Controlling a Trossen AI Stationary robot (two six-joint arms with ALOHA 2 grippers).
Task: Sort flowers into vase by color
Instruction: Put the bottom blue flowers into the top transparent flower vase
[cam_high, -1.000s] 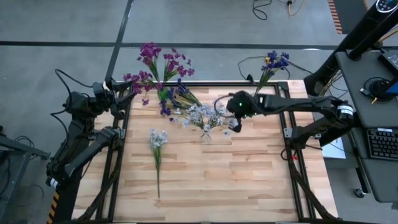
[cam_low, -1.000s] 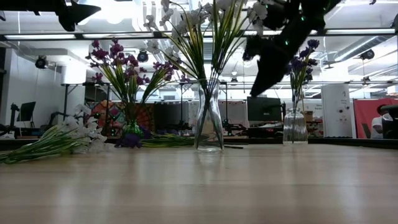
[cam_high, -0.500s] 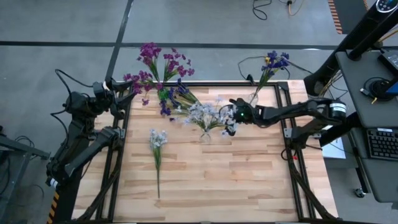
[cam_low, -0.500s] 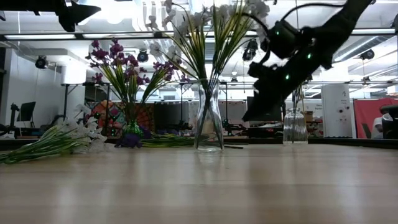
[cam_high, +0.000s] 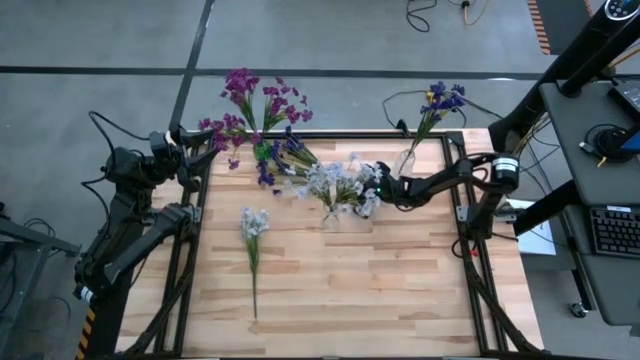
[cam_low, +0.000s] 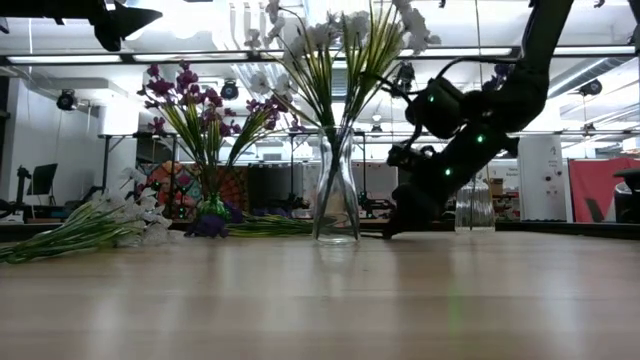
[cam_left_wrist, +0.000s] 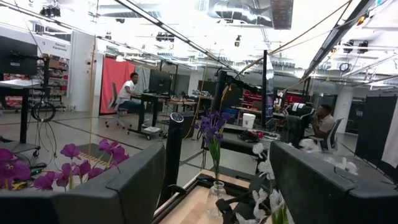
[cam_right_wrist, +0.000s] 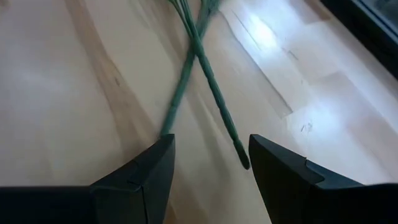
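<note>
From above, I can see the right gripper at the edge of the white blossoms of the middle vase. In its wrist view, two crossed green stems run off the edge, so their blossom colour escapes me. The low view cuts off the white blossoms above that vase.

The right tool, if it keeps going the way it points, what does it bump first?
Probably the two thin green stems crossed on the light wooden tabletop, lying just ahead of the open right tool. How near is hard to judge.
</note>
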